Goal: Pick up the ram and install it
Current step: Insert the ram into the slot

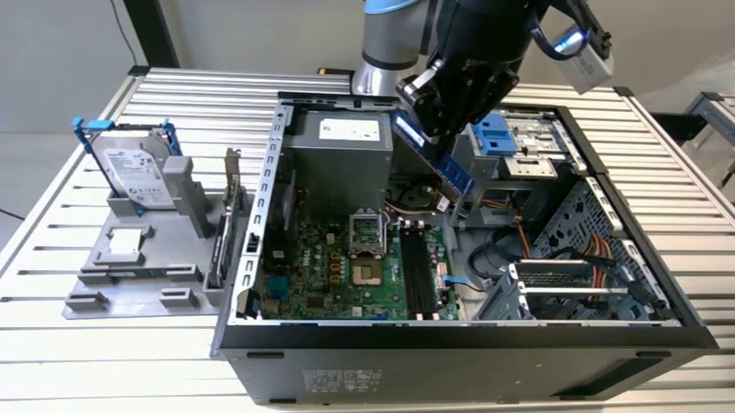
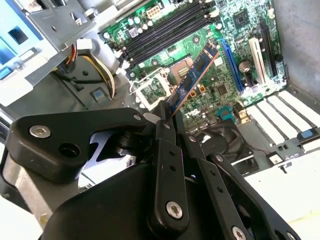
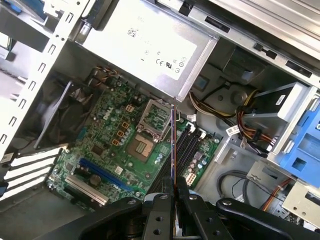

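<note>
Black fingers [image 2: 165, 140] are clamped on the ram [image 2: 195, 77], which hangs tilted above the motherboard [image 2: 235, 55] inside the open case [image 1: 460, 361]. Carrying stage, I'd say; seating needs its edge squared with the memory slots [image 2: 165, 30].

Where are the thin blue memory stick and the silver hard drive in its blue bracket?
thin blue memory stick [image 2: 193, 77]: second wrist view, middle of the board.
silver hard drive [image 1: 134, 170]: exterior view, labelled face.
</note>
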